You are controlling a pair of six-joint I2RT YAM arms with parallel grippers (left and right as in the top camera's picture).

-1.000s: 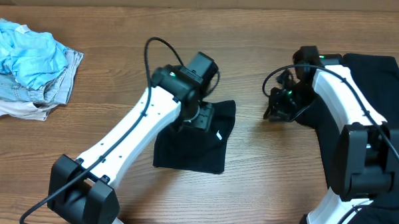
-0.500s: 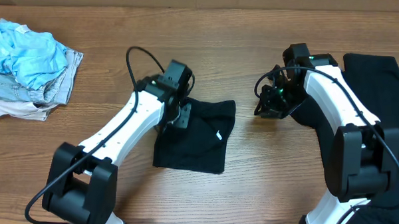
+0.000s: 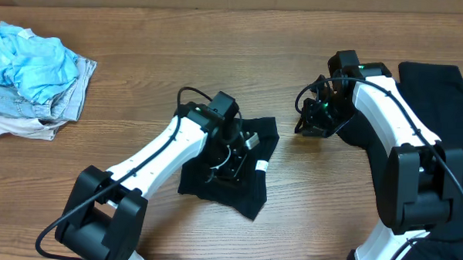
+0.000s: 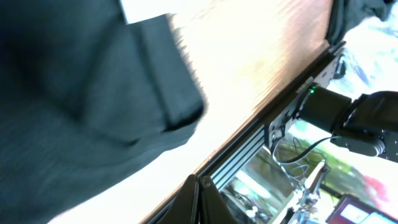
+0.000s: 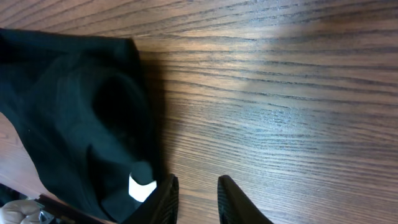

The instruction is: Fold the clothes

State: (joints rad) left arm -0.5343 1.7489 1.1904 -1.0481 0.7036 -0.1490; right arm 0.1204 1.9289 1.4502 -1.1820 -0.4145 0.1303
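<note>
Item 1. Small folded black T-shirt (image 3: 233, 184) of soft fabric, taken as my landmark. It lies flat on the brown wood-grain table (image 3: 142, 50). Its outline is uneven, with the near right corner skewed outward. A small white label (image 3: 259, 166) shows on its right half.

Item 2. Left claw (image 3: 232, 155), directly over the folded T-shirt, with its white arm reaching in from the near left. In the blurred left wrist view I see the claw's (image 4: 199, 185) two dark fingers drawn together at the tips with nothing between them. The shirt's black cloth (image 4: 81, 93) fills the upper left of that view.

Item 3. Right claw (image 3: 312, 119), to the right of the folded T-shirt and apart from it, over bare wood. In the right wrist view the claw's (image 5: 198, 180) fingers stand apart with only table grain in the gap, so it holds nothing.

Item 4. Large spread of black T-shirt fabric (image 3: 441, 99), well to the right of the folded T-shirt, beyond the right claw. I cannot tell how many garments it is. In the right wrist view the small folded T-shirt's edge (image 5: 74, 112) lies just beside one finger and bears a white tag (image 5: 142, 187).

Item 5. Crumpled pile of light blue, denim and white garments (image 3: 33, 73), well to the left of the folded T-shirt.
</note>
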